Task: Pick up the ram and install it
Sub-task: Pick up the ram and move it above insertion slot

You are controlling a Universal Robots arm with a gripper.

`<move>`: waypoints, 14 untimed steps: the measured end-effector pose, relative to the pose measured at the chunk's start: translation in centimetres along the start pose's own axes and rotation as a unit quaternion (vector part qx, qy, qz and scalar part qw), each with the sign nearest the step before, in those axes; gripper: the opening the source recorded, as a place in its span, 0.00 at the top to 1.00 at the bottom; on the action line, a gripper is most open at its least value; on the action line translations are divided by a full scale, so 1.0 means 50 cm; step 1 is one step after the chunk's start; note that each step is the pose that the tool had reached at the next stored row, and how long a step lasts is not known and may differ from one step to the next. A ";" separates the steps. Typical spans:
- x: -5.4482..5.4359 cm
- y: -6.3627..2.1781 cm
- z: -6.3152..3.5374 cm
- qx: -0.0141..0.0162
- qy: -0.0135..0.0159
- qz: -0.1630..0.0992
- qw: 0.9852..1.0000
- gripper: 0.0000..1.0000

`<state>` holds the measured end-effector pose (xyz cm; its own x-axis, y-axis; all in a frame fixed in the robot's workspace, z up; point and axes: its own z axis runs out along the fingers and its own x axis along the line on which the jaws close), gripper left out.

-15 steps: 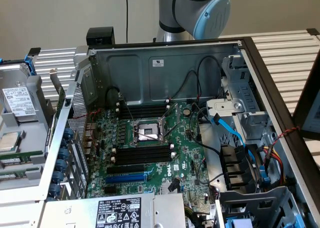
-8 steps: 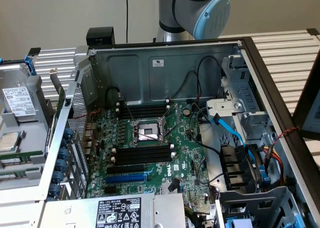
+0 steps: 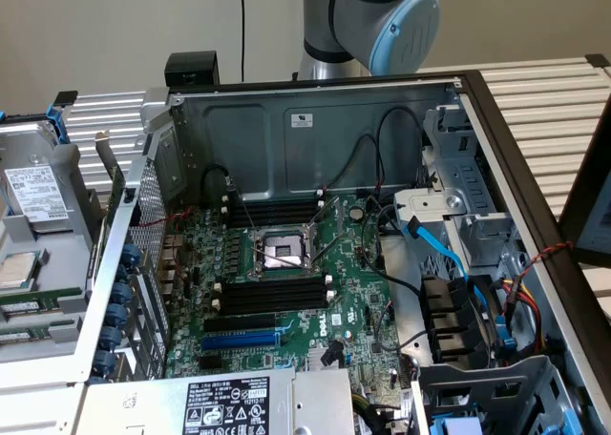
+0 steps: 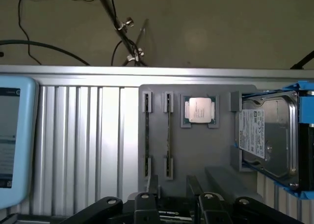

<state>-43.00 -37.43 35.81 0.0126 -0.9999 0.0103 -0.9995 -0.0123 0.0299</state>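
Two sticks sit on edge in the tray (image 4: pixel 196 150): one ram (image 4: pixel 148 135) and a second ram (image 4: pixel 169 135) just beside it, nearer the CPU (image 4: pixel 198 109), with the drive (image 4: pixel 267 135) past that. I read the clips (image 4: pixel 146 102) at each end as holding them upright so both long faces are free to pinch. My gripper (image 4: pixel 172 187) hangs over the tray by the sticks' ends, fingers (image 4: pixel 153 183) apart, nothing between them. Black slots (image 3: pixel 272 292) in the case (image 3: pixel 248 139) are bare and face up, likely for a straight push down; nothing installed yet.
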 end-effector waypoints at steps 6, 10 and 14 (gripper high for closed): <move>0.000 0.001 0.021 0.000 0.000 -0.014 1.000 0.64; 0.004 0.002 0.036 0.000 0.001 -0.020 1.000 0.64; 0.017 0.001 0.050 -0.002 0.001 -0.024 1.000 0.64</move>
<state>-43.12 -38.29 33.30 0.0601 -0.9981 0.0102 -0.9976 -0.0597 0.0345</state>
